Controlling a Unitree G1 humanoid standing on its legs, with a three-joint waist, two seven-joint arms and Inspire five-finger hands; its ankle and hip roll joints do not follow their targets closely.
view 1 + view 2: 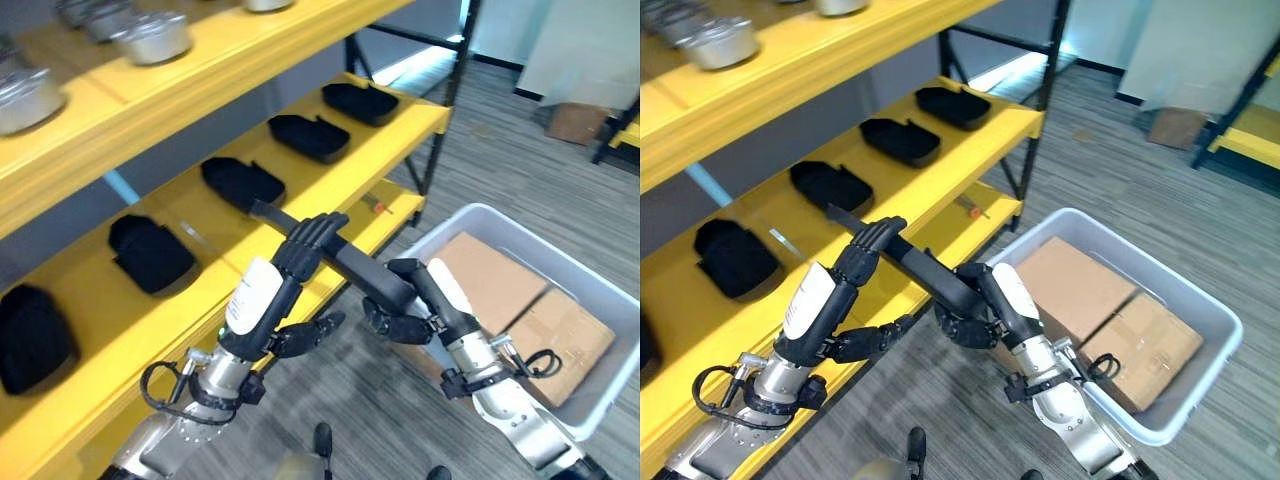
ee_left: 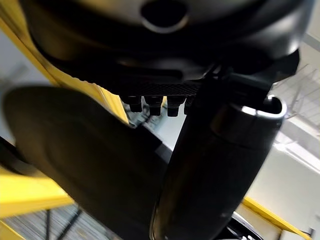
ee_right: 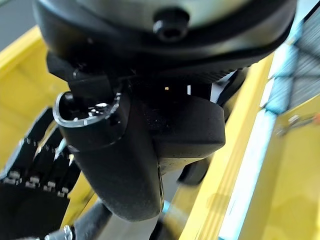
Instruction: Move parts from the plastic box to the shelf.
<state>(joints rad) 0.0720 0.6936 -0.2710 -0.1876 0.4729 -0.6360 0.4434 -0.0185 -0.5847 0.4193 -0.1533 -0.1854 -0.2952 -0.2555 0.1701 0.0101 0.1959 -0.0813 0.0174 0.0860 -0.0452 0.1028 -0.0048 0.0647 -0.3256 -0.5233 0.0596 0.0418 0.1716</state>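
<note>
**Q:** Left eye view: what do your hands hold?

**A:** A long black bar-shaped part is in my right hand in front of the yellow metal shelf. My left hand is open, its fingers straight over the bar's far end; my right hand is wrapped round its near end. The bar lies just beside the shelf's middle level, not resting on it. On that level a row of black moulded parts runs from near left to far right. On the upper level stand round silver metal parts. To my right, on the floor, is the pale grey plastic box, holding two brown cardboard cartons.

**Q:** Right eye view?

**A:** The same grasp: left hand over the bar, right hand clamped on it, between shelf and box.

**Q:** Left wrist view?

**A:** My left thumb and a broad dark surface stand close before yellow shelf edges; which part of the bar that surface is, I cannot tell.

**Q:** Right wrist view?

**A:** My right thumb is folded inward, with my left hand's fingers beside it and yellow shelf boards beyond.
</note>
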